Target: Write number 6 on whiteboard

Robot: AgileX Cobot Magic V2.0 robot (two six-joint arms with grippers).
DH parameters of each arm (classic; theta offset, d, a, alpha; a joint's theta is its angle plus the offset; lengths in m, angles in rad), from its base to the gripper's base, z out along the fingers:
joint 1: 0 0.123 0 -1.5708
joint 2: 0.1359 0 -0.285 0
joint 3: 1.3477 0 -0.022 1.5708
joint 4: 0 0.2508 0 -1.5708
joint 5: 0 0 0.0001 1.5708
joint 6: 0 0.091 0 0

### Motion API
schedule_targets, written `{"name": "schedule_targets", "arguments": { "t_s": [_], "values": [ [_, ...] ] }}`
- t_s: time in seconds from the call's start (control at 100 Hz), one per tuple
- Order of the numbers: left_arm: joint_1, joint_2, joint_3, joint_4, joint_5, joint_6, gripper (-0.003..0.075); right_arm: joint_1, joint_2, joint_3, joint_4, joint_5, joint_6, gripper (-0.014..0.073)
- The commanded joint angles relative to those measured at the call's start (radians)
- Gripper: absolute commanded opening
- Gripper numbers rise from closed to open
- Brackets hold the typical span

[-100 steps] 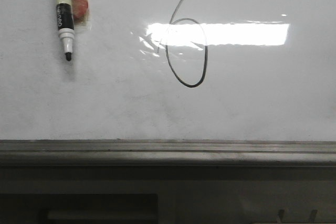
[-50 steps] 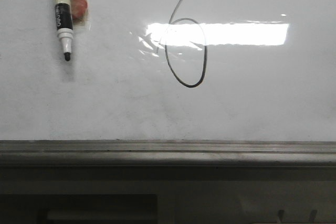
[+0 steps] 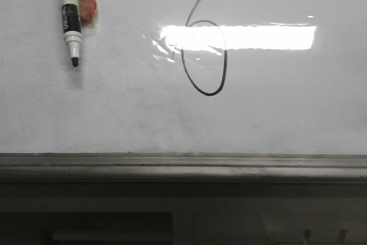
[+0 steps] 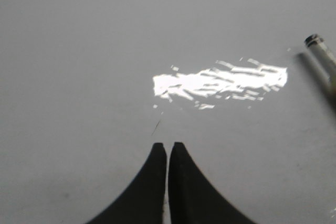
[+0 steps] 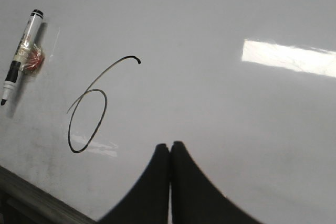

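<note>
Across the whiteboard [image 3: 298,107], a finished-looking number 6 [image 3: 205,44] near the middle, with the marker [image 3: 69,15] parked off to the left, seemingly stuck there. Over bare board, left tool [image 4: 168,145] and right tool [image 5: 170,145] pressed together, empty.

Number 6 [image 3: 204,38] drawn on the whiteboard [image 3: 287,107], upper centre of the front frame, marker [image 3: 69,15] lying on the board at upper left, well apart from the numeral, metal ledge [image 3: 183,166] running below the board across the lower frame
</note>
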Motion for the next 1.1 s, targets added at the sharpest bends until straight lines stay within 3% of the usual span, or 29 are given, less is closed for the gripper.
{"name": "schedule_targets", "arguments": {
  "t_s": [0.0, 1.09],
  "values": [
    [0.042, -0.033, 0.050, 0.010, -0.011, -0.019, -0.0020, -0.005, 0.008, -0.028, 0.039, -0.051, -0.008, -0.0066],
    [0.055, -0.031, 0.050, 0.007, 0.015, -0.019, -0.0020, -0.005, 0.008, -0.028, 0.039, -0.053, -0.008, -0.0066]
  ]
}}
